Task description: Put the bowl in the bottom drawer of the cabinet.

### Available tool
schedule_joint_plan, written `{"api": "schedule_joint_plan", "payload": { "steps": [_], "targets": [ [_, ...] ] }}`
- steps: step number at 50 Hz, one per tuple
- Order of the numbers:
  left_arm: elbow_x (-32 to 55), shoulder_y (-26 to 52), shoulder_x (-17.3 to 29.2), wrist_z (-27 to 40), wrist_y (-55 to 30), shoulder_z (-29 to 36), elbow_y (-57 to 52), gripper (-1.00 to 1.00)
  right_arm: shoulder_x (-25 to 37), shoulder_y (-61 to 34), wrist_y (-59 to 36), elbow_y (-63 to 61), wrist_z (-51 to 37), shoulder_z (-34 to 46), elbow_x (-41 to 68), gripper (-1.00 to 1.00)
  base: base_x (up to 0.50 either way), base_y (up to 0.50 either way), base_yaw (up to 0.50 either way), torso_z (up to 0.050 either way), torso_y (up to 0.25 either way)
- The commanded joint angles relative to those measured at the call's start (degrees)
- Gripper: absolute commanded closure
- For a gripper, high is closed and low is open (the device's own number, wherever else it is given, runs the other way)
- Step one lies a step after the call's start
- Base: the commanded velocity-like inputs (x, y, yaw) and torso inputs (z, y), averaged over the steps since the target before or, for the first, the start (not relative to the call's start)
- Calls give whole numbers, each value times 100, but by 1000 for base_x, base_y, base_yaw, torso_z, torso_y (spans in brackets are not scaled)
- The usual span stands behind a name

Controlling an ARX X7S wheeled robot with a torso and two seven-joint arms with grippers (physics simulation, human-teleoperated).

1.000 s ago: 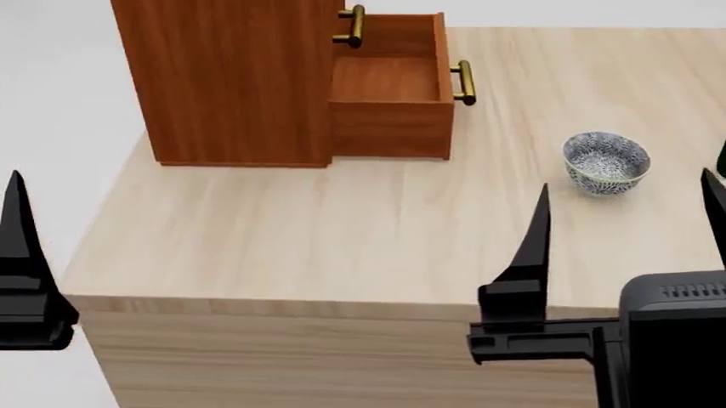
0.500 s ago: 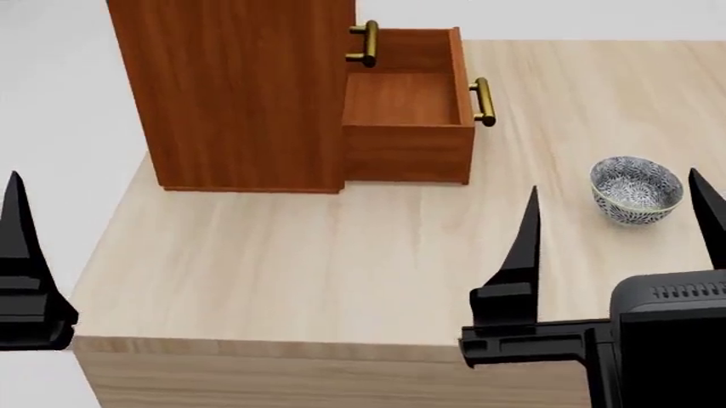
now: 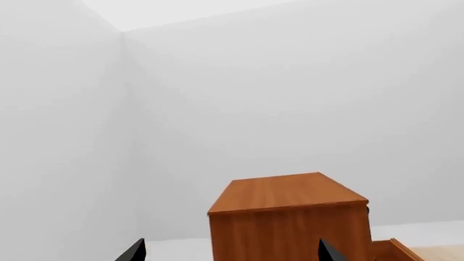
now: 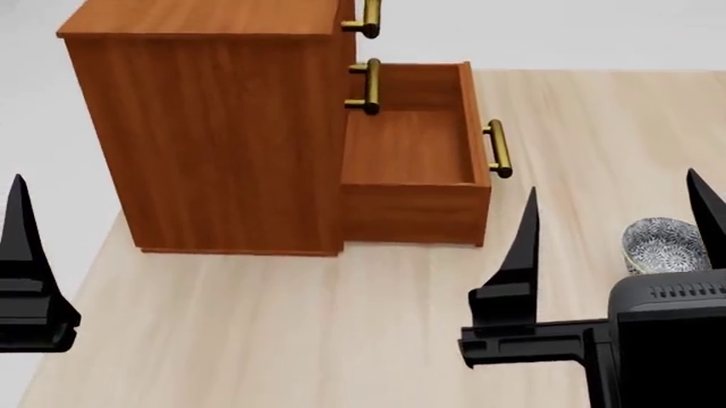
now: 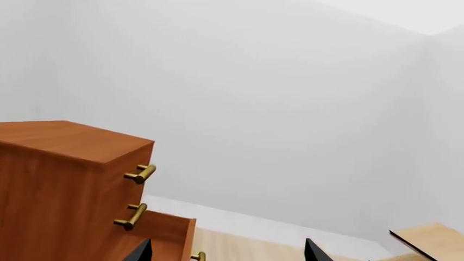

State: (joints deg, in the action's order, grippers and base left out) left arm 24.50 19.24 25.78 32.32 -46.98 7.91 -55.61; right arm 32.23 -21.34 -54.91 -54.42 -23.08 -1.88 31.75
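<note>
Small round white bowl with blue-grey speckles (image 4: 666,245) resting on the pale wooden tabletop (image 4: 284,340), partly hidden behind the black right gripper (image 4: 613,229), well apart from the shallow reddish-brown bottom drawer (image 4: 411,157). Drawer pulled out from the tall reddish-brown wood-grain cabinet (image 4: 210,119), interior bare, apparently ready to receive the bowl. Right gripper spread wide and holding nothing, raised above the table well short of the bowl, not yet lined up for a grasp. Left gripper (image 3: 228,253) likewise parted and empty, idle at the side.
</note>
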Motion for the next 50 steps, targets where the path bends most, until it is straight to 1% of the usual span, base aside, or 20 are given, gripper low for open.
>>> {"api": "schedule_joint_plan", "payload": {
  "steps": [1, 26, 50],
  "targets": [
    [60, -21, 38, 62, 65, 17, -10, -100, 47, 96, 83, 11, -67, -14, 25, -100, 410, 62, 0, 0, 0],
    [142, -29, 139, 167, 173, 114, 35, -100, 137, 150, 160, 31, -201, -22, 121, -100, 359, 151, 0, 0, 1],
    [255, -1, 234, 248, 255, 181, 76, -100, 244, 0, 130, 55, -316, 44, 279, -100, 313, 22, 0, 0, 0]
  ]
}}
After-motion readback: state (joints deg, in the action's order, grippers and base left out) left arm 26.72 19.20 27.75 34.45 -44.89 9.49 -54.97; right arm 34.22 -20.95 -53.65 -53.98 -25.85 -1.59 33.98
